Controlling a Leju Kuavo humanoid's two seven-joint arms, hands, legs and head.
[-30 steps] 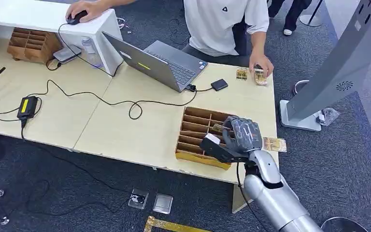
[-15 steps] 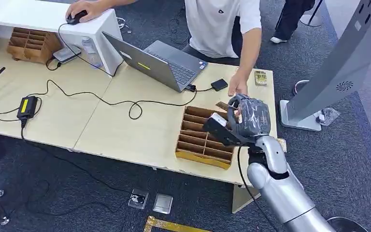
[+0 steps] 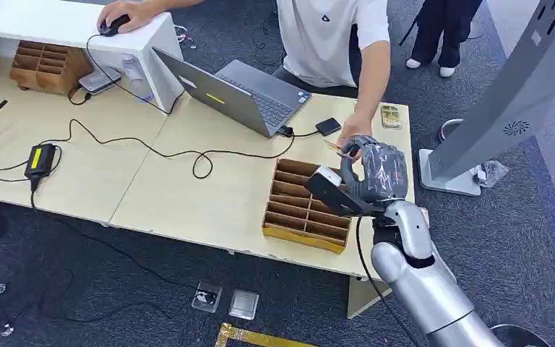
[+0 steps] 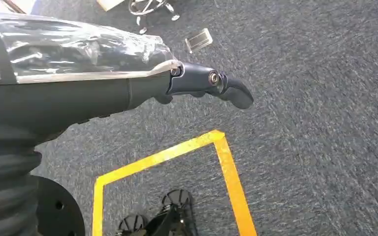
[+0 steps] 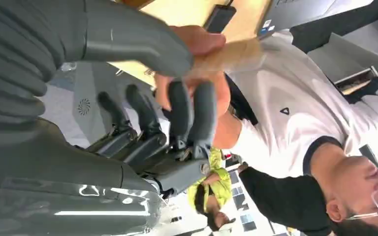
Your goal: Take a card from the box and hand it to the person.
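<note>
A brown cardboard box (image 3: pixel 300 210) with several slots sits at the table's near right edge. My right hand (image 3: pixel 373 173) is raised above its far side and pinches a tan card (image 5: pixel 232 53) between thumb and fingers (image 5: pixel 193 110). In the head view the card (image 3: pixel 335 147) sticks out toward the person in a white shirt (image 3: pixel 329 32). The person's hand (image 3: pixel 354 136) reaches across the table and touches the card. My left hand (image 4: pixel 103 73) hangs over the grey carpet and holds nothing.
An open laptop (image 3: pixel 231 90), a small black device (image 3: pixel 328 126) and a black cable (image 3: pixel 152 150) lie beyond the box. A card stack (image 3: pixel 389 116) sits at the far right corner. A second box (image 3: pixel 47 66) stands far left. A grey stand (image 3: pixel 477 137) rises right of the table.
My right hand rose out of the box with the card and moved toward the person. The person's hand left the cards at the far corner and came to the held card.
</note>
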